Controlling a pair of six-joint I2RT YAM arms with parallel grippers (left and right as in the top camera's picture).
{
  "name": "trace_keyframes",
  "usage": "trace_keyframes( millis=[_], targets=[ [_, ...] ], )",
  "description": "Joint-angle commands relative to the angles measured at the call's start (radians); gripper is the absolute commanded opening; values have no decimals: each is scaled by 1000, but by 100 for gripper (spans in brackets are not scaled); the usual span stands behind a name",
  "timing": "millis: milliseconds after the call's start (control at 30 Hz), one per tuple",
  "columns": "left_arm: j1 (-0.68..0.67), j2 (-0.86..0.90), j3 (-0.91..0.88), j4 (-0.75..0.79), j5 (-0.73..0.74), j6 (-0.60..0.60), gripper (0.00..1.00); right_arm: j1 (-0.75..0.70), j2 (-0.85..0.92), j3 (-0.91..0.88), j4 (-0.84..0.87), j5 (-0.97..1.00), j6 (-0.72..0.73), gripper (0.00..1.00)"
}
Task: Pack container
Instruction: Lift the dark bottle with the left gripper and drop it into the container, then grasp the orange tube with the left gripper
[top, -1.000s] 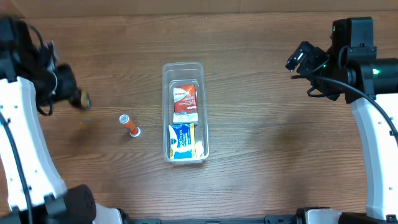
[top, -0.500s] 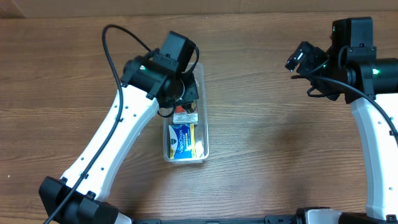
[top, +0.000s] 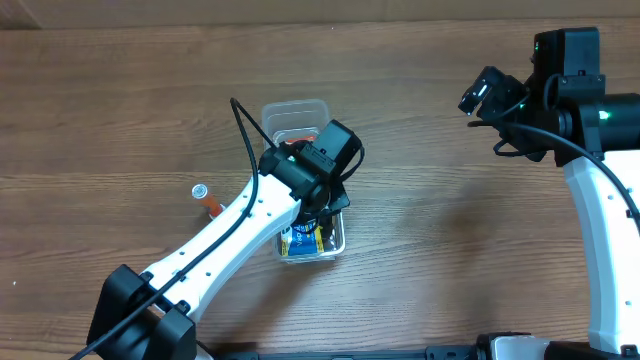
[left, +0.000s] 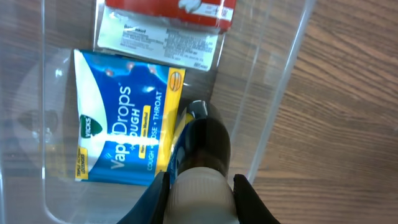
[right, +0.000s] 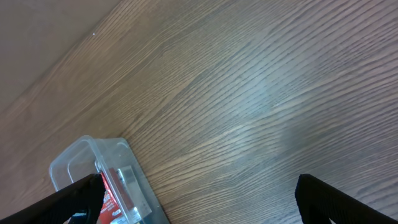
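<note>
Left claw (left: 200, 191) pinches a glossy dark bottle (left: 208, 138) by its cream cap inside the clear container (left: 272, 84), right claw (right: 200, 196) spread empty.

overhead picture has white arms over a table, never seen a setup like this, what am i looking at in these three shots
Two robot arms sit at a wooden table. The wide picture comes from a camera above. The other two come from a small camera on each wrist, looking past that arm's own hand. The left hand is over a clear plastic bin and grips a small dark bottle with a pale cap. In the bin lie a blue cough drop bag and a red and white packet. An orange tube lies on the table beside the bin. The right hand is open, off to the side, holding nothing.
</note>
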Motion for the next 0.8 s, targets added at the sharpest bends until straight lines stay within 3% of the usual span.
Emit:
trace_keyframes(
  millis=[0,67,167,200,300,400,433,533,600,667,767],
  targets=[
    [-2,-15,0,31,-40,-31,25,-4,-13,13,3,-1,4,100],
    [-1,-15,3,38,-37,-10,34,-4,-13,13,3,-1,4,100],
    [0,-15,23,52,-29,86,59,-4,-13,13,3,-1,4,100],
    [0,-15,32,48,-23,99,62,-4,-13,13,3,-1,4,100],
    [14,-17,101,4,-15,167,59,-4,-13,13,3,-1,4,100],
    [108,-32,352,-238,-173,271,64,-4,-13,13,3,-1,4,100],
    [169,-37,448,-352,-269,318,79,-4,-13,13,3,-1,4,100],
    [362,-38,496,-453,-299,510,95,-4,-13,13,3,-1,4,100],
    [496,-24,461,-481,-277,547,96,-4,-13,13,3,-1,4,100],
    [628,-8,412,-443,-105,704,93,-4,-13,13,3,-1,4,100],
    [727,-2,290,-376,-7,816,87,-4,-13,13,3,-1,4,100]
  ],
)
